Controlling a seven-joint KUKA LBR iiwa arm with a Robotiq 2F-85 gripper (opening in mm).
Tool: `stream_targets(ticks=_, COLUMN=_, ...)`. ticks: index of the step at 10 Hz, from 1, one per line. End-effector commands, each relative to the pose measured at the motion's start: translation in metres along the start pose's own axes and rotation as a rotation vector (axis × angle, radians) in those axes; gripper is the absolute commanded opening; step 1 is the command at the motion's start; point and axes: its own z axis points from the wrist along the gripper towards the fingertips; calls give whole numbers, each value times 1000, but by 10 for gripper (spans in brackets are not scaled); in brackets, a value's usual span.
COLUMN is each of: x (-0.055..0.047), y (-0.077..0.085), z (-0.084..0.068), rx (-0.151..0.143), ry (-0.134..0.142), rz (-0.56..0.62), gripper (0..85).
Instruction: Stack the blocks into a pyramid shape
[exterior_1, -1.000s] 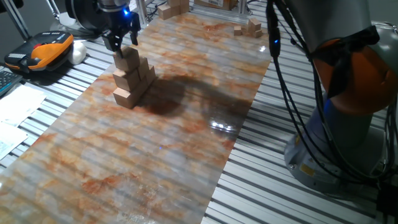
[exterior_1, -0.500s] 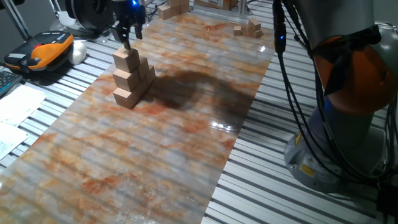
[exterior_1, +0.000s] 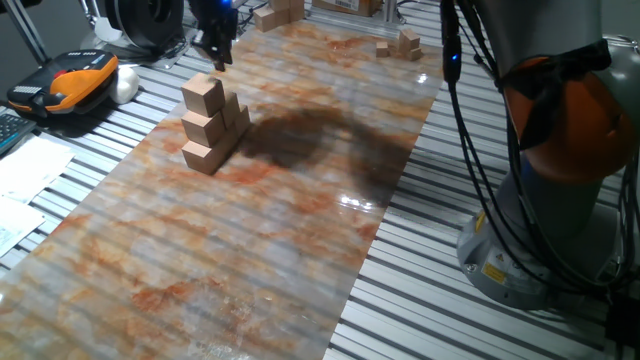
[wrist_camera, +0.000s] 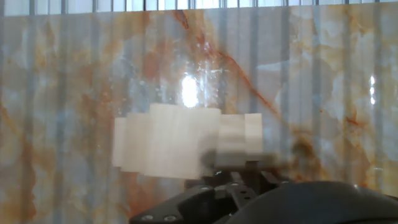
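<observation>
The blocks (exterior_1: 208, 125) stand as a stepped pile of light-tan cubes at the table's far left, three levels high. The top block (exterior_1: 204, 95) sits alone on the pile. My gripper (exterior_1: 218, 50) hangs above and slightly behind the pile, apart from it, nearly closed and holding nothing. From above in the hand view, the blocks (wrist_camera: 180, 149) show as a pale, blurred stepped shape on the marbled table top. The black hand housing (wrist_camera: 261, 202) and gripper fingers show at the bottom edge there.
Smaller wooden pieces lie heaped at the far edge (exterior_1: 402, 45) and at the back centre (exterior_1: 278, 12). An orange and black device (exterior_1: 70, 82) and papers (exterior_1: 30, 170) sit left of the table. The arm's base (exterior_1: 560, 160) and hanging cables (exterior_1: 450, 60) stand on the right.
The gripper has let go of the top block and moved back from the pile. The block stays on top.
</observation>
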Motion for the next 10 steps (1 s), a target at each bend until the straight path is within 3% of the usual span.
stream_targets(ticks=1, x=2, y=-6, z=4, rx=9, ry=7, rz=-19, gripper=0)
stream_targets(ticks=3, x=3, y=-6, z=4, rx=-41, ry=8, rz=4, gripper=0)
stream_targets(ticks=6, x=-3, y=32, z=-20, rx=-24, ry=26, rz=76, gripper=0)
stream_targets(ticks=7, x=-1, y=37, z=-22, rx=-23, ry=26, rz=78, gripper=0)
stream_targets(ticks=8, x=2, y=37, z=-23, rx=-43, ry=26, rz=75, gripper=0)
stream_targets(ticks=10, x=7, y=38, z=-25, rx=-39, ry=21, rz=64, gripper=0)
